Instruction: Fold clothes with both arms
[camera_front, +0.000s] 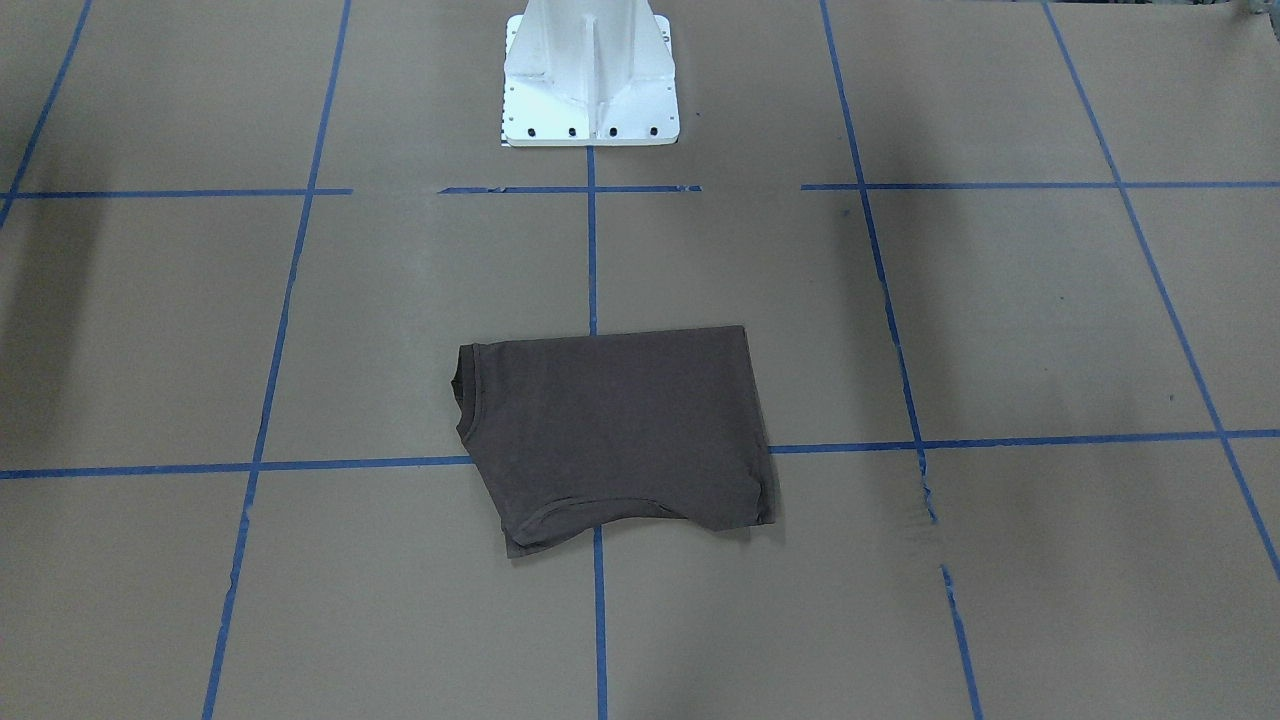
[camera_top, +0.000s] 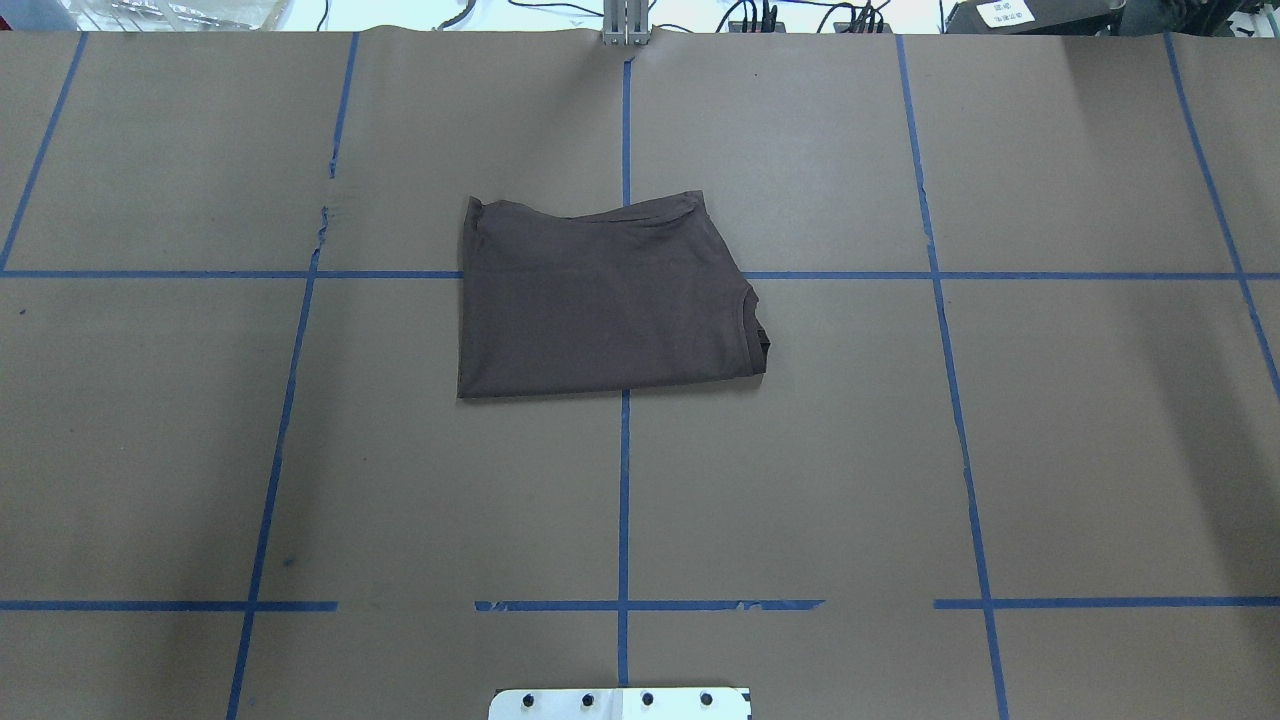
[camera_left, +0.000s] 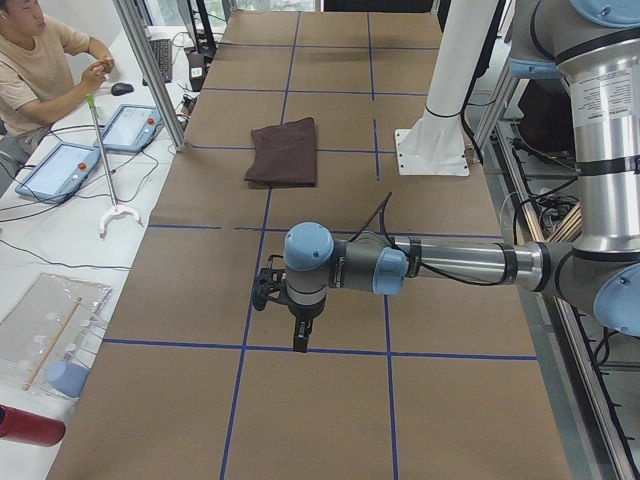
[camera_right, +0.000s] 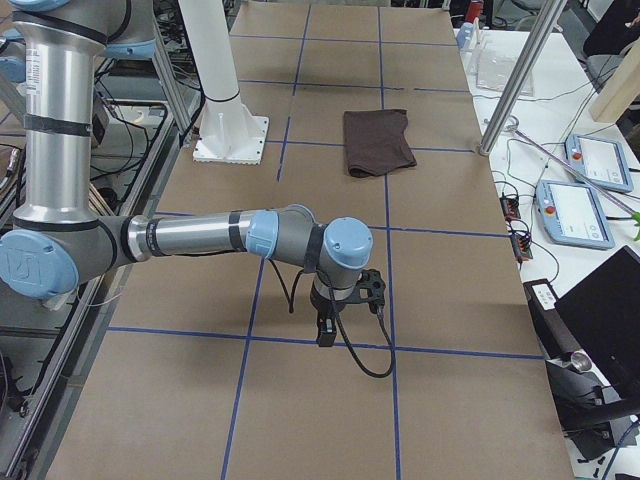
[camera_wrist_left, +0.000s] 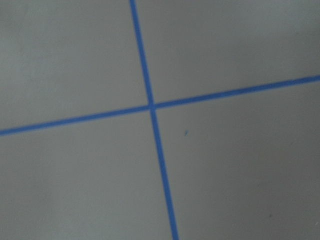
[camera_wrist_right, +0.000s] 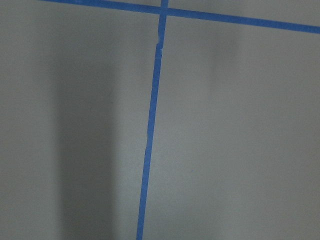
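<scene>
T-shirt (camera_top: 600, 300) folded on table (camera_top: 950, 450), collar at 3 o'clock; left gripper (camera_left: 299, 343), right gripper (camera_right: 325, 338) hover well away, can't tell if open.

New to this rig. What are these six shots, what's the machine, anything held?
Two robot arms, by a white pedestal, at a table papered brown with a blue tape grid. Two pictures look down: one from behind the robot, one facing it. Two are from the table's ends: one has the left arm near, the other the right arm. Two are wrist cameras, seeing only paper and tape. A folded dark brown T-shirt lies mid-table. The left end effector and right end effector hang over bare paper away from it, with nothing in them; open or shut, I cannot tell.
</scene>
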